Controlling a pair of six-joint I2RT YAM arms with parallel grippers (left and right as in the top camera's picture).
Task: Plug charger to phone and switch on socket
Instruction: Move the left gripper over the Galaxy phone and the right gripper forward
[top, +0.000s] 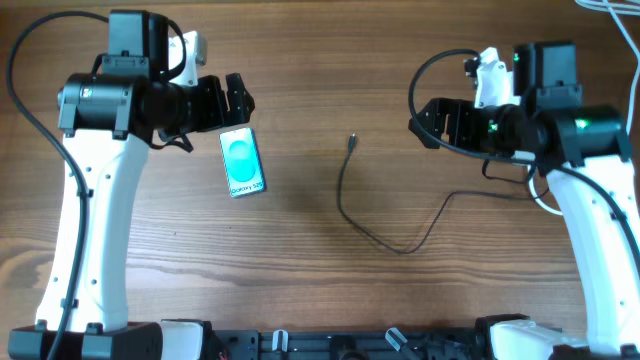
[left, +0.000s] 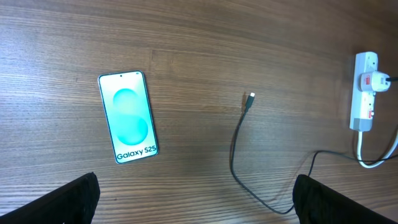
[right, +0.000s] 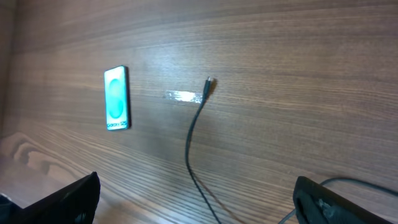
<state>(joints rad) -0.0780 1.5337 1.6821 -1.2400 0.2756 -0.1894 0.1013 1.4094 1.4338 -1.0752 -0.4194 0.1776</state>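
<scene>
Wooden desk (top: 320, 60): phone (top: 243, 162) centre-left, charger (top: 341, 198) mid-frame, well apart. Both the left tool (top: 240, 103) and right tool (top: 418, 118) gape wide, holding nothing. I'd pinch just behind the charger's tip, keeping it square to the phone's port.

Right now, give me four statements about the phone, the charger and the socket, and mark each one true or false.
1. The phone lies screen up on the table. True.
2. The charger is plugged into the phone. False: its tip rests on bare wood, apart from the phone.
3. The left end effector grips the charger. False: it is open and holds nothing.
4. In the left wrist view, the charger's tip lies between the phone and the socket. True.
</scene>
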